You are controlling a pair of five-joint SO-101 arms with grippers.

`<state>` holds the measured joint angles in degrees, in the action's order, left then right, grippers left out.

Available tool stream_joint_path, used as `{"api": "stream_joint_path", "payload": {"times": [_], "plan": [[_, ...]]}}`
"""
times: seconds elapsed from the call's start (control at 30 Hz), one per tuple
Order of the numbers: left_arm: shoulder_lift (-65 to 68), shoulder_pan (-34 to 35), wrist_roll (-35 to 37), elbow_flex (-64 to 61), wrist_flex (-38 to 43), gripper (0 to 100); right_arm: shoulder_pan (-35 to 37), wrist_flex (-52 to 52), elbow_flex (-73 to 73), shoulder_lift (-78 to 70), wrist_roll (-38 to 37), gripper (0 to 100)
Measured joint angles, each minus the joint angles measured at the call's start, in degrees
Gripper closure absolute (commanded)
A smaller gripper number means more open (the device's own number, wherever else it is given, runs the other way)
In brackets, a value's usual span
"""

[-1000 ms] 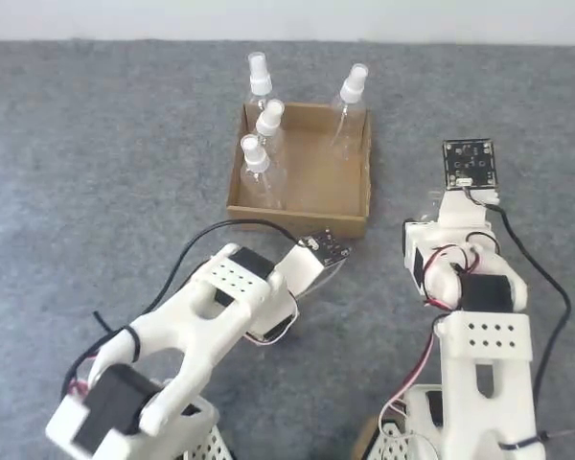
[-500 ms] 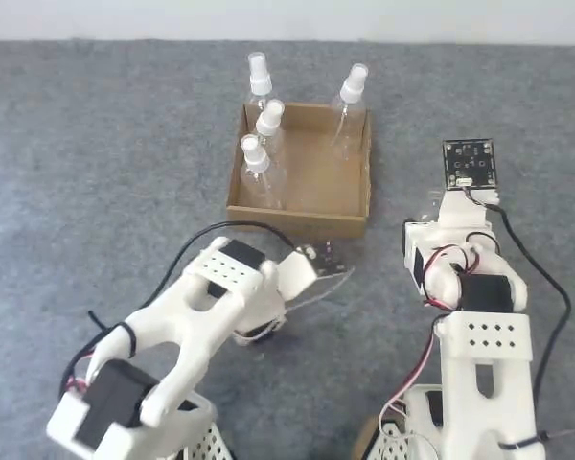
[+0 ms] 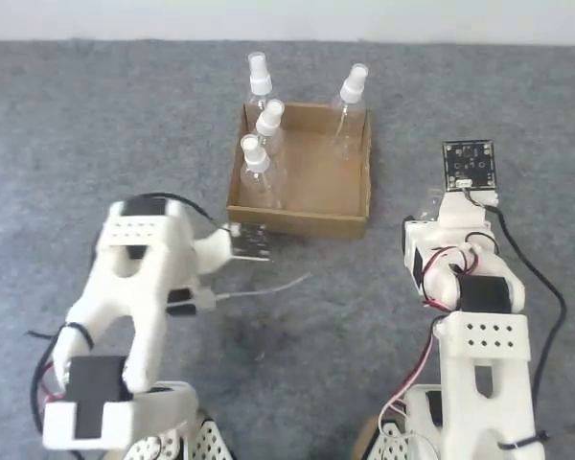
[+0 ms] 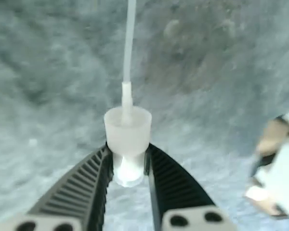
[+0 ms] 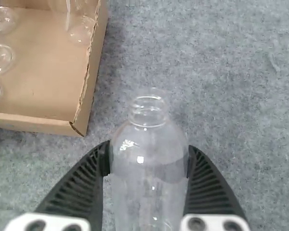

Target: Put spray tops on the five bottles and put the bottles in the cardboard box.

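Four capped bottles [image 3: 256,168] are standing at the cardboard box [image 3: 299,223] in the high view. Two are sitting inside along its left wall and one in its far right corner. Whether the farthest one is standing inside or just behind the far wall cannot be told. The left arm [image 3: 134,278] is hanging over the grey bench [image 3: 67,144] near the box's front left corner. A thin dip tube [image 3: 268,286] is pointing out from it toward the right, in front of the box and apart from it. The right arm [image 3: 474,335] is standing to the right of the box, well apart from the left one.

In the left wrist view, the left hand [image 4: 127,156] is pinching a white spray top [image 4: 127,130] between its two black ribbed fingers [image 4: 94,168]. The collar is sticking out past the fingertips and the tube is running straight away from them over the grey surface.

In the right wrist view, the right hand [image 5: 147,156] is clamping an open bottle [image 5: 147,130] of clear plastic by its sides. The bare neck is pointing away from the camera. The bottle is sitting near the box's front right corner without touching it, and the clear bases of bottles are showing inside the box.
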<state>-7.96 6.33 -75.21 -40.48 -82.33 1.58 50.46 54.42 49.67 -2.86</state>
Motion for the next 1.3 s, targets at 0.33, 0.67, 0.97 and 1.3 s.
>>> {"api": "stream_joint_path", "payload": {"times": [0.33,0.67,0.97,1.3], "plan": [[0.4,10.8,-15.1,9.1,-0.4,79,0.0,-0.4,0.0,0.0,0.0,91.9],[0.9,18.0,-7.6,14.6,-0.6,84,0.0,-0.4,0.2,0.0,0.0,91.9],[0.9,18.6,12.7,15.4,-0.9,91,-0.2,-0.4,0.4,0.0,0.0,91.8],[1.0,14.5,43.0,15.4,-8.5,91,0.0,-0.4,0.4,0.0,0.0,91.7]]}}
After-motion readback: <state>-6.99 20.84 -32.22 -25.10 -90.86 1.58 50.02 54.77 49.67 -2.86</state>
